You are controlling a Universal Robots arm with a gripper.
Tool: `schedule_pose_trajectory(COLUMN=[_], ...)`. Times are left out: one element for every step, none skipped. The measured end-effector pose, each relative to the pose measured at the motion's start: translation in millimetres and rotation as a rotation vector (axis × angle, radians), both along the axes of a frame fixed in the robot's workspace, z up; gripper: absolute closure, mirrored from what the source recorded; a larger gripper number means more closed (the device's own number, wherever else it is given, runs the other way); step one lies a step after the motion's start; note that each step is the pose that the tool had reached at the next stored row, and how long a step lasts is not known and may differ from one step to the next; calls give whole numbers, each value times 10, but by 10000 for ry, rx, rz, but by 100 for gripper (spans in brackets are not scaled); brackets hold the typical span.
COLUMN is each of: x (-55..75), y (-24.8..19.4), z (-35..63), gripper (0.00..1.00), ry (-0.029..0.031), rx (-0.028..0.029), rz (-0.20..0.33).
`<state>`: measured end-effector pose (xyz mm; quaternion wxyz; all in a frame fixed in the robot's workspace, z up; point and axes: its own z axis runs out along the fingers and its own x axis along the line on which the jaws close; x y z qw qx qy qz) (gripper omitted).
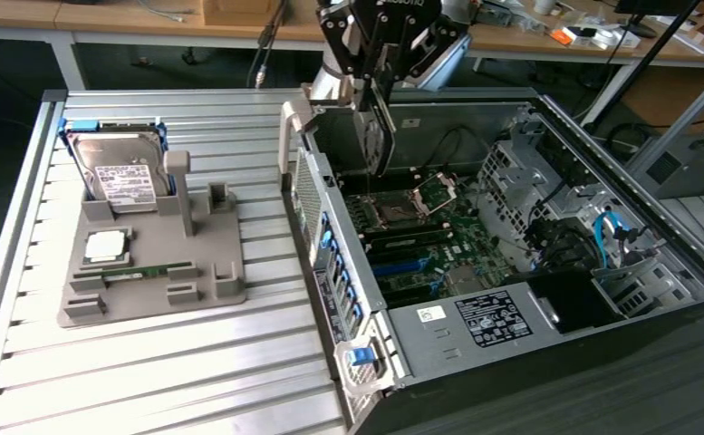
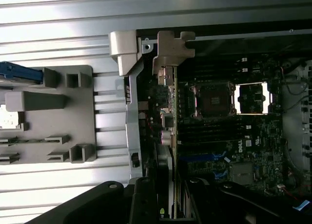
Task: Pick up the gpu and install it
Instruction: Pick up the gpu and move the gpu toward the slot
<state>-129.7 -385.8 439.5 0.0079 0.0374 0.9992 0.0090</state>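
Observation:
The gpu [image 1: 380,140] hangs edge-on and upright from my gripper [image 1: 373,91], over the rear corner of the open computer case [image 1: 448,317]. My gripper is shut on the gpu's upper edge. In the wrist view the gpu [image 2: 168,121] shows as a thin strip running away from my gripper [image 2: 170,204], and its silver end bracket [image 2: 168,51] lies by the case's back wall. The motherboard [image 1: 419,240] with its CPU socket [image 2: 212,97] and blue slots [image 2: 204,158] lies below the card. The card is above the board, not touching it.
On the slatted table at the exterior view's left stands a grey holder tray [image 1: 207,272] with a silver hard drive [image 1: 120,172], a CPU chip [image 1: 106,245] and a RAM stick [image 1: 146,270]. The case's rear wall [image 1: 315,208] stands between tray and motherboard. Cables and drive bays [image 1: 569,227] fill the case's far side.

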Motion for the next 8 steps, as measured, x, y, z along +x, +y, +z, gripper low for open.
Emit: schedule_pose_trajectory(x=[21,40,60,76,92,110,127,147], y=[-1,-1,-2,-2,-3,-4,-4,-5], z=[0,0,0,0,0,-1,0,-1], gripper=[73,73,73,73,73,73,73,73], ry=[0,2,2,2,3,3,5,5], rx=[-1,-1,-1,-2,-2,-2,-3,-2], rz=[1,1,1,1,1,0,0,0])
